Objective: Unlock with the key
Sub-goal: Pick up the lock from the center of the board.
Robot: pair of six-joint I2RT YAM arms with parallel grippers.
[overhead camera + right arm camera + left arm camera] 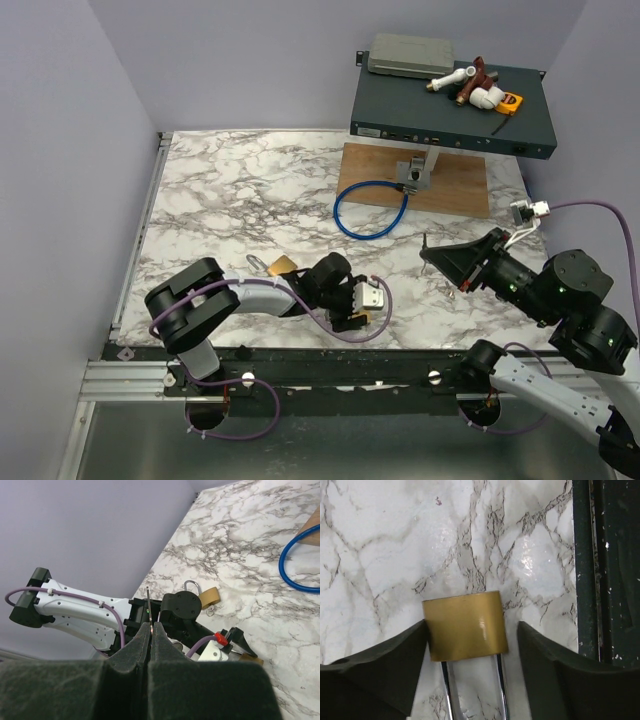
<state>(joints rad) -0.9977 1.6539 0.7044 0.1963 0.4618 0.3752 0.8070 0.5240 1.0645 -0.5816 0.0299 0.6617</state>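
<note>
My right gripper (151, 626) is shut on the key (149, 605), a thin dark sliver seen edge-on that sticks out past the fingertips. In the top view this gripper (432, 258) hovers at centre right, pointing left. A brass padlock (465, 625) lies flat on the marble between the jaws of my left gripper (472, 630), its silver shackle (447, 690) toward the camera. The left finger (395, 665) touches the lock's side, while the right finger (545, 670) stands a small gap away. Another brass padlock (283, 265) lies behind the left arm.
A dark rail (605, 570) runs along the table's near edge, close to the left gripper. A blue cable loop (370, 210) and a wooden board (455, 180) lie mid-table. A dark device (450, 105) with a grey box (408, 55) and pipe fittings (470, 85) stands at the back right.
</note>
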